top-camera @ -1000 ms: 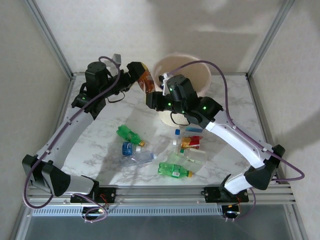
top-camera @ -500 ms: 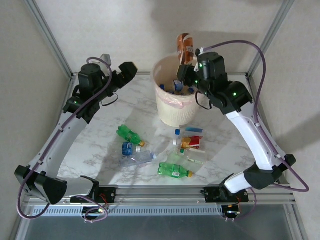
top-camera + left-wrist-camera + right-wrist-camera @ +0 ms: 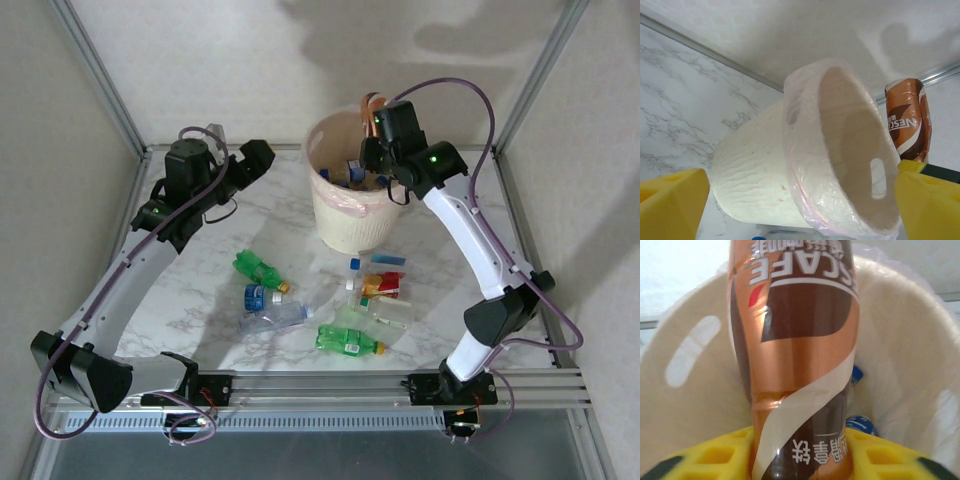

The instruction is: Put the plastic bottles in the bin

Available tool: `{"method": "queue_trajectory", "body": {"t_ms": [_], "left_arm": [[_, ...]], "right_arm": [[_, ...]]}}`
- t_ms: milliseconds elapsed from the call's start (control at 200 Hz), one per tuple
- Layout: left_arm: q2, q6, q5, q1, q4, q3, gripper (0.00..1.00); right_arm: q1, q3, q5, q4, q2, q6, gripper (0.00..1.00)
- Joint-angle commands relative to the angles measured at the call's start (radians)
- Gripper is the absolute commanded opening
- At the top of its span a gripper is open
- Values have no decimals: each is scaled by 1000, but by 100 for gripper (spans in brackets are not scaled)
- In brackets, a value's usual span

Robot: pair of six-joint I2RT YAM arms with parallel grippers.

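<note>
My right pincer [image 3: 374, 122] is closed on the brown bottle [image 3: 371, 102] and holds it above the far rim of the bin [image 3: 345, 220]. In the right wrist view my yellow pads [image 3: 710, 460] press this bottle from both sides near the end closest to me. Its label reads upside down there. Behind it I see the open mouth of the bin, and deep inside are some blue caps [image 3: 856, 375] of bottles that lie there already. My left pincer [image 3: 262, 153] hangs over the far left part of the table [image 3: 200, 285], near the left side of the bin. Its jaws stand wide, with nothing between them. In the left wrist view its two pads [image 3: 670, 200] sit at the two lower corners. Between them I see the rough cream wall of the bin and the thin pinkish liner [image 3: 800, 150] folded over the rim, and the brown bottle is beyond the rim on the right. On the marble table in front of the bin several loose bottles lie: a green one [image 3: 258, 269], a clear crushed one [image 3: 272, 318], a second green one [image 3: 348, 341], and a small group with red and yellow labels [image 3: 382, 285]. All of them are well apart from both pincers.
</note>
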Motion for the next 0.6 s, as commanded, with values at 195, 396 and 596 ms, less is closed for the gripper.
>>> {"method": "queue_trajectory", "body": {"t_ms": [195, 396, 596], "left_arm": [[-18, 22, -22, -6, 5, -27, 94], [-25, 15, -50, -6, -1, -40, 92], [-33, -7, -80, -1, -12, -72, 90]], "right_arm": [[-17, -45, 75, 12, -52, 4, 75], [-9, -61, 13, 23, -158, 19, 74], [74, -218, -1, 16, -331, 40, 74]]}}
